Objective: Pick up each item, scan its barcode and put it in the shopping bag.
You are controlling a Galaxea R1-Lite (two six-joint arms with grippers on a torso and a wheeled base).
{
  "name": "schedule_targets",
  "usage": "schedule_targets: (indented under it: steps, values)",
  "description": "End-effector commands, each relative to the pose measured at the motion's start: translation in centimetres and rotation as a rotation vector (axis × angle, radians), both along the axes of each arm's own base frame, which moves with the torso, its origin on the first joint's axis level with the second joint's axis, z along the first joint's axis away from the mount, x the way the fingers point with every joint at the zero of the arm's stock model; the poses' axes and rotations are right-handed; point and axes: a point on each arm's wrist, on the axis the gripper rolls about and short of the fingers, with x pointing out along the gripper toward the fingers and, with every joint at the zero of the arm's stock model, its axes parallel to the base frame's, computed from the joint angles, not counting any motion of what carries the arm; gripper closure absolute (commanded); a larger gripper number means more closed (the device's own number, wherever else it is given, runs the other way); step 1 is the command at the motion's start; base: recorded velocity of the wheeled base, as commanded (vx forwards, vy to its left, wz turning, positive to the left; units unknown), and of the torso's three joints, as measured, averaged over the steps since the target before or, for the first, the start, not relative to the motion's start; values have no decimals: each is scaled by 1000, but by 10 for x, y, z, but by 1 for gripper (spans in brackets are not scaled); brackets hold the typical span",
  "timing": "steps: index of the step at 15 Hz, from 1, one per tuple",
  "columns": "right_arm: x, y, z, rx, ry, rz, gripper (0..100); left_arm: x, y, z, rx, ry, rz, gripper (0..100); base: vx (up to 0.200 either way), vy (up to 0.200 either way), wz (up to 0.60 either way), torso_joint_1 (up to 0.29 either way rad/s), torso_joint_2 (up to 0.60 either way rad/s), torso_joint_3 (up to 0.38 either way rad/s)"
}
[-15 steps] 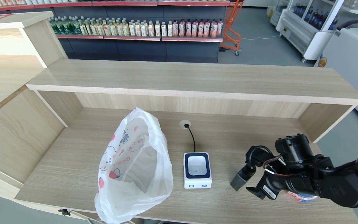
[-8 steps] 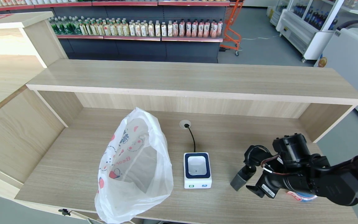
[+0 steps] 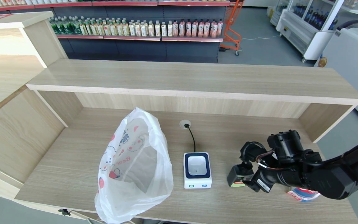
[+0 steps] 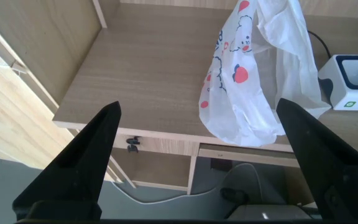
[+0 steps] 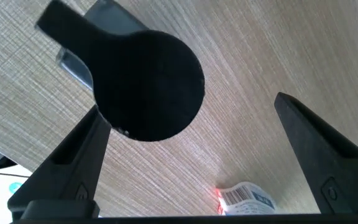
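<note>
Nearest to the robot, the left claw (image 4: 197, 109) is held over the near edge of the tabletop (image 3: 73, 168), with its fingers wide apart and nothing between them. It is judged to be kept there in reserve, close to the shopping bag (image 3: 134, 165), perhaps so that the bag can be steadied when needed. The bag is stood on the left part of the tabletop, slumped but with its mouth open upward and toward the robot, so that items can be dropped in from above. At the front right a packet (image 3: 303, 194) is laid flat on the tabletop, partly covered by the right arm, and in the right wrist view its barcode label (image 5: 244, 198) is seen turned up. The right claw (image 3: 242, 181) is found low over the tabletop between the packet and the scanner (image 3: 197, 169), its fingers spread and empty. The packet is therefore not yet grasped, and the picking step is judged to be the one in hand. The scanner is placed between packet and bag with its window facing up, probably so that an item can be passed over it on the way to the bag. Its cable (image 3: 192, 135) is led back into a hole in the tabletop. Farther off a raised ledge (image 3: 197, 77) is seen, and beyond it shelves of bottles (image 3: 135, 28).
</note>
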Motion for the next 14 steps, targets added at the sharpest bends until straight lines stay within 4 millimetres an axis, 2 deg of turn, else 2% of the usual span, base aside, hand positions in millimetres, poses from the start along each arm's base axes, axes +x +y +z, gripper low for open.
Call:
schedule_targets:
  steps: [1, 4, 7, 11, 12, 14]
  values:
    - [7, 6, -5, 6, 7, 15, 0, 0, 0, 0, 0, 0, 1, 0, 0, 0, 0, 0, 0, 0]
    - [14, 14, -8, 83, 35, 109, 0, 0, 0, 0, 0, 0, 1, 0, 0, 0, 0, 0, 0, 0]
    - [17, 23, -15, 107, 59, 109, 0, 0, 0, 0, 0, 0, 1, 0, 0, 0, 0, 0, 0, 0]
    - [22, 46, -25, 194, 53, 99, 0, 0, 0, 0, 0, 0, 1, 0, 0, 0, 0, 0, 0, 0]
    - [24, 51, -29, 208, 45, 101, 100, 0, 0, 0, 0, 0, 1, 0, 0, 0, 0, 0, 0, 0]
    - [23, 52, -29, 211, 43, 104, 100, 0, 0, 0, 0, 0, 1, 0, 0, 0, 0, 0, 0, 0]
